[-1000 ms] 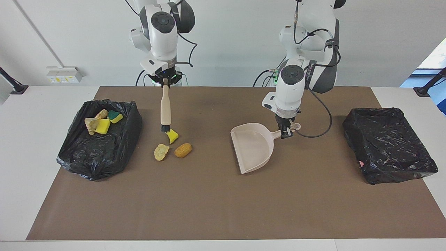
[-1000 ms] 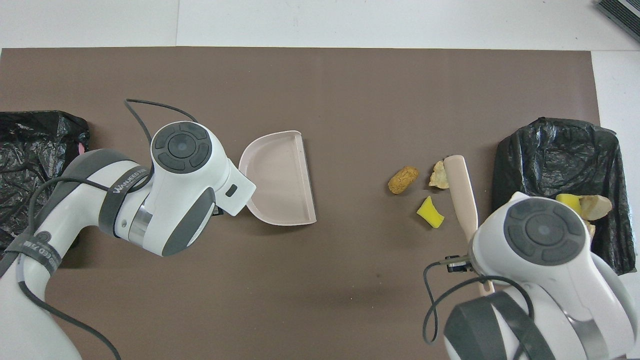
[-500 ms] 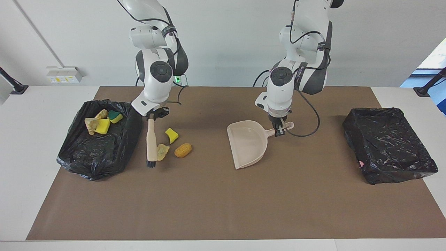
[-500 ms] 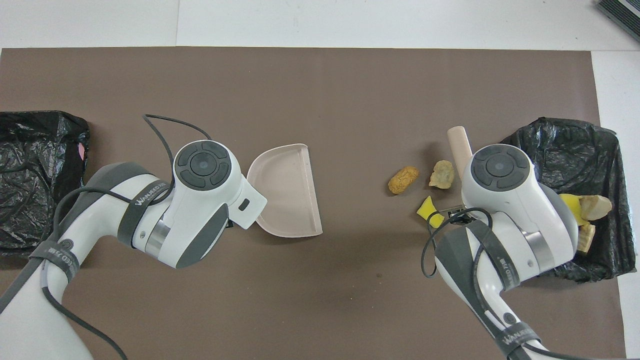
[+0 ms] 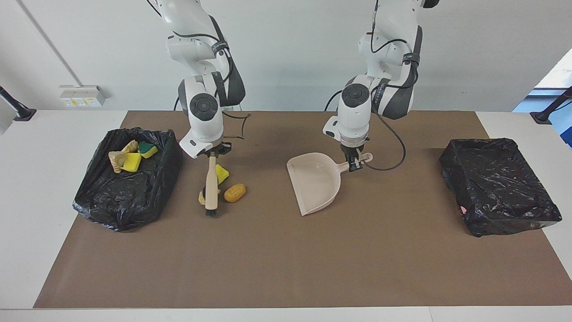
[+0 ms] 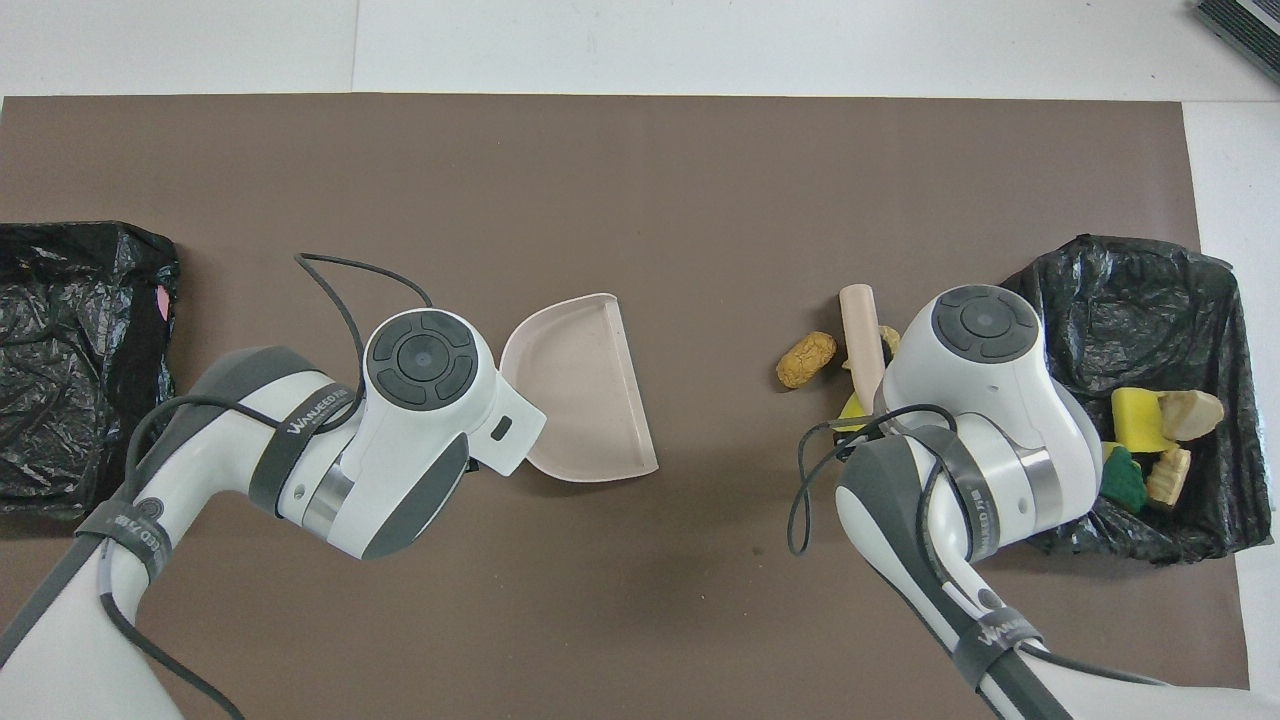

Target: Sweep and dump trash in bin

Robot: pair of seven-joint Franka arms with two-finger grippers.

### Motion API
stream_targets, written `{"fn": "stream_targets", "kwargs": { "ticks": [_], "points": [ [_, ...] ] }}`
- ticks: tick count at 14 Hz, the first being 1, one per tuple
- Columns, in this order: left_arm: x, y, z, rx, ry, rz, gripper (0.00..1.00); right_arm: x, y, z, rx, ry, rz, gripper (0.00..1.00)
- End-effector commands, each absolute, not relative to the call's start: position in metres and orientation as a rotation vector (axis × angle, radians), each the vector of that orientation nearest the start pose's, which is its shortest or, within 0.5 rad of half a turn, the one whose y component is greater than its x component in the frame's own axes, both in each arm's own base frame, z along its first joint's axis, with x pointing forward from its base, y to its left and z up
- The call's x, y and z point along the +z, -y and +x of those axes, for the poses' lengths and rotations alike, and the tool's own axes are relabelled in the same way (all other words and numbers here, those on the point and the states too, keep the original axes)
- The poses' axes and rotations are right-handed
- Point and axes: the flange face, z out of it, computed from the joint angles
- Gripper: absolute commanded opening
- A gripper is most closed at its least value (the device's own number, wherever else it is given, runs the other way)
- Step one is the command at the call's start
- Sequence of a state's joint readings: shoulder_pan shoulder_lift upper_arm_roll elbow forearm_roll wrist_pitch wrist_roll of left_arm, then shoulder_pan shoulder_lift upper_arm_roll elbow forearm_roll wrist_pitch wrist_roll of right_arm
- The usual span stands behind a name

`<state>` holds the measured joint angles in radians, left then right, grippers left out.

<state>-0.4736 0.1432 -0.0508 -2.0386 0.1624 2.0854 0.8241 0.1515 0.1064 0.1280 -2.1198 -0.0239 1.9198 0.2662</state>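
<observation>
Starting at the left of the facing view, a black-lined bin is holding four scraps: yellow sponge, a green-and-yellow piece and pale chunks, bunched in its upper corner. Just to the right of it, my right gripper is clenching the top of the brush, which is hanging nearly upright in the frame, its long axis running top to bottom, with the dark bristles pointing down toward the brown mat. My right arm is coming down from the upper left, elbow high, wrist bent steeply over the handle. Around the brush three loose scraps are lying: a yellow sponge bit beside the handle, a pale chunk partly hidden by it, and a brown lump just to its right, long axis slanting up to the right.

Right of centre, I am gripping the handle of the beige dustpan with my left gripper, fingers closed on it. The pan's open mouth is facing the lower left, toward the scraps, its handle pointing to the upper right. My left arm is dropping from the top, wrist almost vertical. At the right edge a second black-lined bin is sitting.
</observation>
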Motion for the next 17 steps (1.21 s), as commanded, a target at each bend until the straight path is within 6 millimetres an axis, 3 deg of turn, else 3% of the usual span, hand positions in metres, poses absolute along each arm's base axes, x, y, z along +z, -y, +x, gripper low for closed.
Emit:
{"fn": "stream_targets", "kwargs": {
  "ticks": [1,3,7,11,12,13,15,17],
  "points": [
    [0.366,0.277,0.476,0.178,-1.994,-2.235,0.0,0.333,-0.184,0.501,0.505,0.032,-3.057,0.0],
    [0.365,0.275,0.47,0.19,-1.996,-2.233,0.0,0.34,-0.21,0.498,0.526,0.035,-2.979,0.0],
    [0.364,0.278,0.466,0.193,-2.005,-2.226,0.0,0.349,-0.234,0.495,0.527,0.114,-2.704,0.0],
    [0.364,0.278,0.466,0.184,-2.004,-2.228,0.0,0.363,-0.267,0.49,0.526,0.007,-2.462,0.0],
    [0.363,0.278,0.466,0.184,-2.005,-2.227,0.0,0.37,-0.27,0.494,0.519,-0.019,-2.42,0.0],
    [0.363,0.278,0.466,0.179,-2.005,-2.227,0.0,0.391,-0.271,0.502,0.498,-0.012,-2.415,0.0],
    [0.363,0.278,0.467,0.17,-2.004,-2.228,0.0,0.414,-0.245,0.507,0.541,0.023,-2.462,0.0],
    [0.363,0.278,0.467,0.168,-2.004,-2.228,0.0,0.439,-0.204,0.512,0.483,0.021,-2.615,0.0]
  ]
}}
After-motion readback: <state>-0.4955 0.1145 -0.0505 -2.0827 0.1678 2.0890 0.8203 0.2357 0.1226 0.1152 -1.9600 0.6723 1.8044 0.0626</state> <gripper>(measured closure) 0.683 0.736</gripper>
